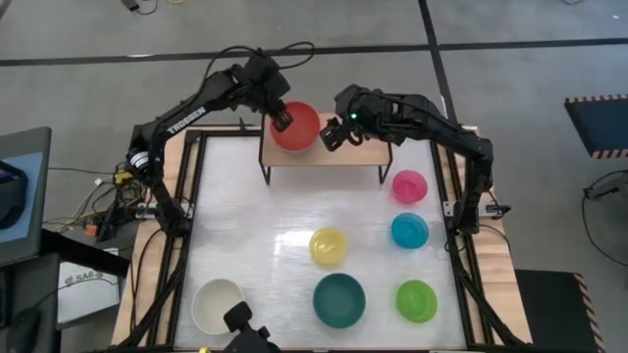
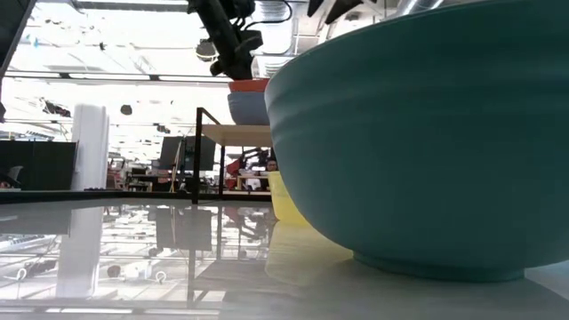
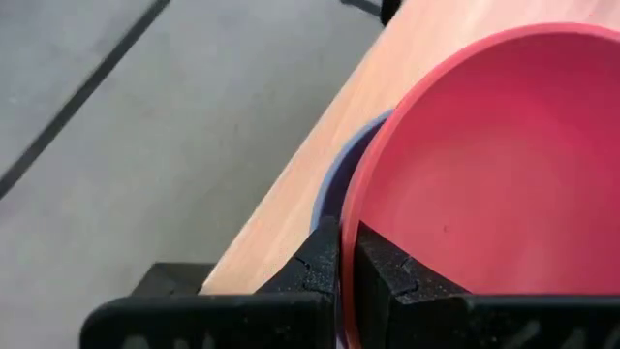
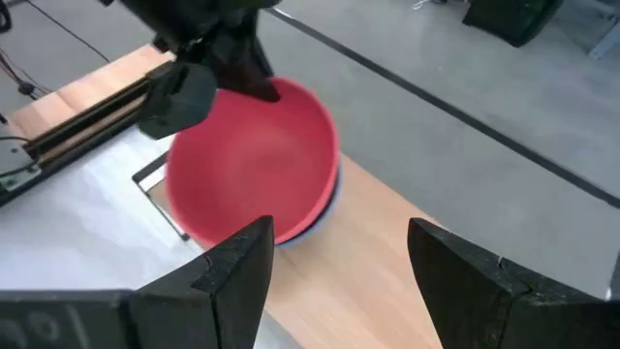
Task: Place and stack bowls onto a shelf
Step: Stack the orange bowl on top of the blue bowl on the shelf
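A red bowl (image 1: 295, 126) sits nested in a slate blue bowl (image 3: 341, 174) on the left part of the wood-topped shelf (image 1: 343, 157) at the table's far edge. My left gripper (image 1: 283, 117) is shut on the red bowl's rim. My right gripper (image 1: 337, 134) hovers open just right of the bowls, above the shelf, touching nothing. On the white table stand the pink (image 1: 410, 185), cyan (image 1: 409, 230), yellow (image 1: 329, 246), lime green (image 1: 417, 300), dark teal (image 1: 340, 299) and white (image 1: 218, 305) bowls. My left gripper pinches the red bowl's rim (image 3: 351, 228) on its left far side, one finger inside (image 3: 397, 276) the bowl and one outside (image 3: 310, 267). The fingers come from above, slanting down. The red bowl sits upright inside the slate blue bowl on the shelf.
The right half of the shelf top (image 1: 368, 155) is bare wood. The dark teal bowl (image 2: 418, 133) fills the low view close to the camera. Both arms crowd the table's far edge; a camera mount (image 1: 245, 328) sits at the near edge.
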